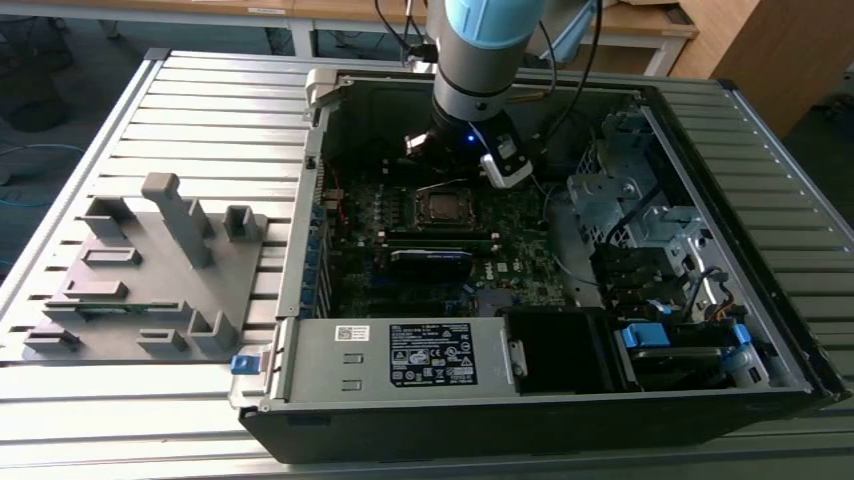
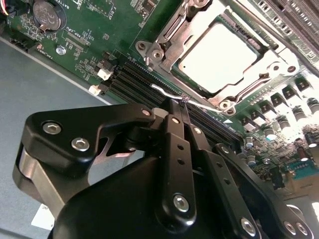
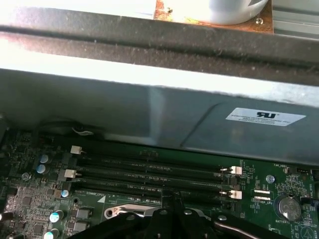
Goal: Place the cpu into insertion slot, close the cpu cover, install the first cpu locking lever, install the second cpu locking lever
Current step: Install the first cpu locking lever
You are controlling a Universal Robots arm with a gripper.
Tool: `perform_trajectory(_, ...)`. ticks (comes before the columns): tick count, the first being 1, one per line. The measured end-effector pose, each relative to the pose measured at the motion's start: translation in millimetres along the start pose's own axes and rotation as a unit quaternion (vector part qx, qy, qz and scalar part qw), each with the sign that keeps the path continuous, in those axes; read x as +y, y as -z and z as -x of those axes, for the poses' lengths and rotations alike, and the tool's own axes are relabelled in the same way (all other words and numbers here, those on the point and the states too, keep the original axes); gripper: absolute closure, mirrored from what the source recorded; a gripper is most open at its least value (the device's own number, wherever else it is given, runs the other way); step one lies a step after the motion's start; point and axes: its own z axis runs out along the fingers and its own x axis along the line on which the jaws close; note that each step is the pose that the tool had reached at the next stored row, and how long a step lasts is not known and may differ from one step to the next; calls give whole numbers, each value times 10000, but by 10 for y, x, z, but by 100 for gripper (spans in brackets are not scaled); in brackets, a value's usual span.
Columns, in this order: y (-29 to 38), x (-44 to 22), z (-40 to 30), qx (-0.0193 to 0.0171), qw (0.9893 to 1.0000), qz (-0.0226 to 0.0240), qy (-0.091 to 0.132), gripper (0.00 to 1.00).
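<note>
Black hand (image 2: 183, 103), fingers together, tips at locking lever (image 2: 167, 92), just beside seated cpu (image 2: 219, 57).

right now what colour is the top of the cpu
Pale silver-grey, glaring almost white. The cpu shows best in the second wrist view.

— Any lettering you can make out?
— Not a word. The black label (image 1: 434, 353) and the small white sticker (image 1: 351, 333) on the power supply (image 1: 320, 375) carry print too fine to read.
— And closer in?
— In the first wrist view, a white case sticker (image 3: 265, 117), illegible, and tiny white motherboard lettering (image 3: 279, 166). In the second wrist view, a white triangle mark (image 2: 228, 121) beside the insertion slot (image 2: 158, 50).
</note>
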Motion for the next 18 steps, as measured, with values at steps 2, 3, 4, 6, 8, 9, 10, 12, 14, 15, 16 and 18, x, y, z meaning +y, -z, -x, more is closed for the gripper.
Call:
perform_trajectory(2, 3, -7, -1, 0, 10000, 0, 0, 90)
perform_trajectory(3, 3, -10, -1, 0, 10000, 0, 0, 90)
perform_trajectory(4, 4, -12, -1, 0, 10000, 0, 0, 90)
perform_trajectory(6, 4, -14, -1, 0, 10000, 0, -1, 90)
perform_trajectory(8, 2, -16, -2, 0, 10000, 0, 0, 90)
perform_trajectory(9, -1, -17, -2, 0, 10000, 0, 0, 90)
perform_trajectory(10, -3, -18, -2, 0, 10000, -1, 0, 90)
perform_trajectory(12, -7, -19, -2, 1, 10000, -1, 0, 90)
perform_trajectory(14, -8, -19, -2, 1, 10000, -1, 1, 90)
perform_trajectory(15, -9, -20, -2, 0, 10000, 0, 1, 90)
perform_trajectory(16, -9, -21, -2, 0, 10000, 1, 1, 90)
perform_trajectory(18, -9, -26, 0, 0, 10000, 0, 1, 90)
